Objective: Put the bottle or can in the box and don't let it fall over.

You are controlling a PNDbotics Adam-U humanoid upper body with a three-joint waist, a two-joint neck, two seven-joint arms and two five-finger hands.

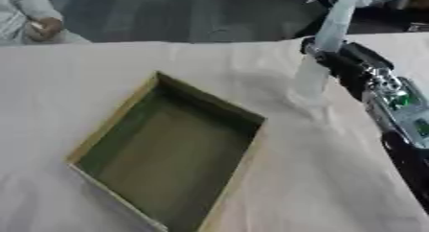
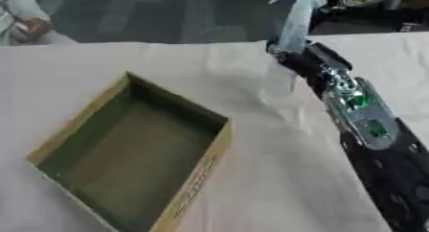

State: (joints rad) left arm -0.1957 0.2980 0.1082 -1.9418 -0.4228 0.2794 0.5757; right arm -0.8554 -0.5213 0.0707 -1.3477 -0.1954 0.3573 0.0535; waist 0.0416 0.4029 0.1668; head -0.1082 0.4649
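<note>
A tall, pale, see-through bottle (image 1: 333,22) stands tilted near the table's far right, its lower part (image 1: 310,80) reaching down to the cloth. My right hand (image 1: 325,53) is wrapped round its middle, with the black and silver forearm (image 2: 360,111) coming in from the lower right. An open cardboard box (image 1: 167,159) with a tan rim and a greenish inside lies left of centre, turned askew. The bottle is beyond the box's far right corner, apart from it. Motion blurs the bottle and the hand. My left hand shows in no view.
A wrinkled beige cloth (image 1: 318,178) covers the table. The table's far edge (image 1: 167,42) runs just behind the bottle, with a dark floor beyond it.
</note>
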